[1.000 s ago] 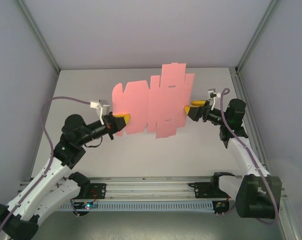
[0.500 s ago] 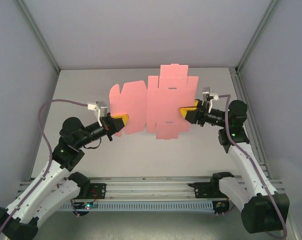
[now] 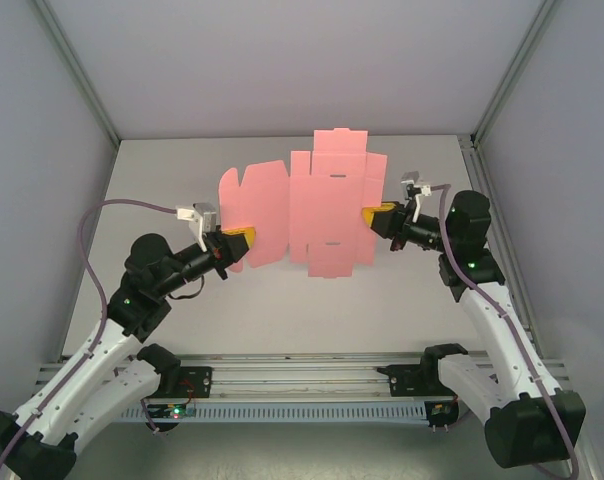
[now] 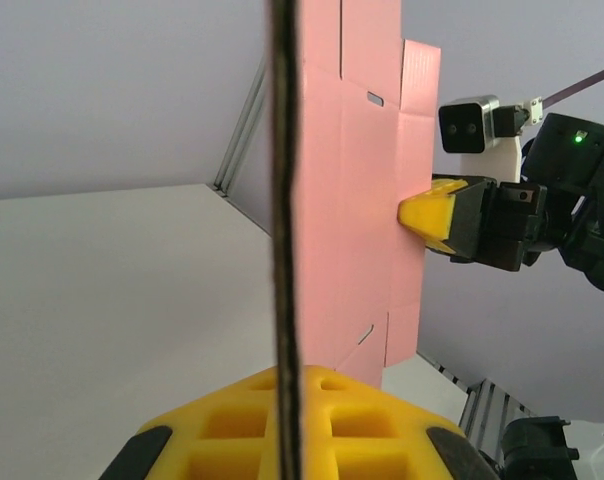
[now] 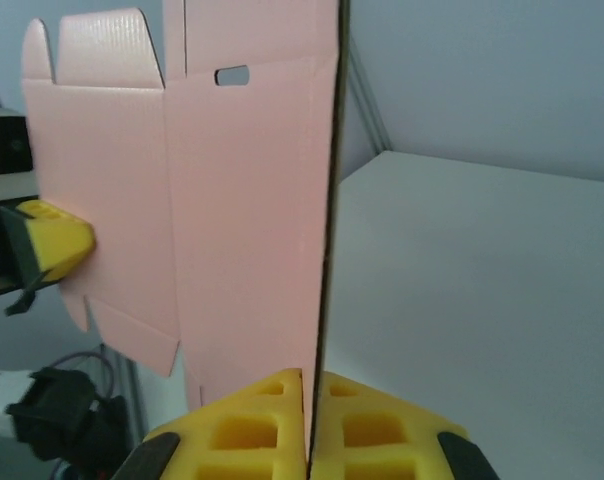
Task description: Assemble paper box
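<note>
Pale-pink card, flat and unfolded: the paper box point(image 3: 312, 215) hung upright above the table point(image 3: 282, 305) while I had the left gripper point(image 3: 245, 239) and right gripper point(image 3: 373, 216) each clamped tight on an opposite edge. No flap was folded; by my reckoning, all the assembly lay ahead.

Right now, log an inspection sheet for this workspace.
Surface: white table, no marks seen.
Job's things: paper box, a flat unfolded pink sheet, held upright between the arms.
Clutter: nothing seen.
Grippers: left gripper shut on the sheet's left edge; right gripper shut on its right edge.
Cables: purple cable arcs free off the left arm; another at the right wrist.
Surroundings: grey walls, metal frame posts at the corners.
</note>
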### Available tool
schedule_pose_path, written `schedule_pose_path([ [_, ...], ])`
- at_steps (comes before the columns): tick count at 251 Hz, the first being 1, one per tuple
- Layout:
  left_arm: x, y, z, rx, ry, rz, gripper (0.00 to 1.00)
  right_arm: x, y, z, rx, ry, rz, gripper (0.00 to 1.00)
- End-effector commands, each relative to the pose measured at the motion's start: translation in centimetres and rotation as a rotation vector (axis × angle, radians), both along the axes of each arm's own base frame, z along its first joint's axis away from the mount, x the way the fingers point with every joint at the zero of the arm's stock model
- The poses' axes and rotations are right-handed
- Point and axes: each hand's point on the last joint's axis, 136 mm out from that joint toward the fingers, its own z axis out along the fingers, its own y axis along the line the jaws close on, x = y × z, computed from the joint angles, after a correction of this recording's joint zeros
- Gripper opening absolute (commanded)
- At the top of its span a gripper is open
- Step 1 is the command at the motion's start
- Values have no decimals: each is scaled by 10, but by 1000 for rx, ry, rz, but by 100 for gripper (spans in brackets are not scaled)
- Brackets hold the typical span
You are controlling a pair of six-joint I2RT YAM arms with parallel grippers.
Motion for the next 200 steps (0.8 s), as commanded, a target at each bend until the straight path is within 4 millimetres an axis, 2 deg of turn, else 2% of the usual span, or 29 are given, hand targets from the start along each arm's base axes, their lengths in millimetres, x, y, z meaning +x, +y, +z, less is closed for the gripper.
schedule_pose_path([
  [1,1,0,9,-18,-39,10,0,25,-14,-5,-175,-36,-215,0],
  [19,5,-3,6,-29,-15,5,0,40,-21,-8,-327,-76,-363,0],
  [51,20,-6,-9,-47,76,33,0,69,-30,4,-578,-174,-651,0],
  [88,60,11,-45,-100,200,275,0,94,-17,24,-890,-375,-914,0],
  [104,66,11,-56,-106,230,303,0,106,-7,24,-959,-395,-924,0],
  [131,70,8,-78,-68,293,327,0,120,13,25,-956,-419,-861,0],
  [151,74,19,-106,-21,383,416,12,123,32,22,-907,-446,-705,0],
  [164,73,31,-126,15,443,489,32,120,49,15,-871,-453,-539,0],
  [186,66,56,-158,88,530,611,38,112,64,2,-852,-460,-314,0],
  [191,63,63,-165,105,547,637,45,111,65,-2,-860,-456,-271,0],
  [200,56,75,-175,131,578,688,66,106,67,-10,-895,-459,-197,0],
])
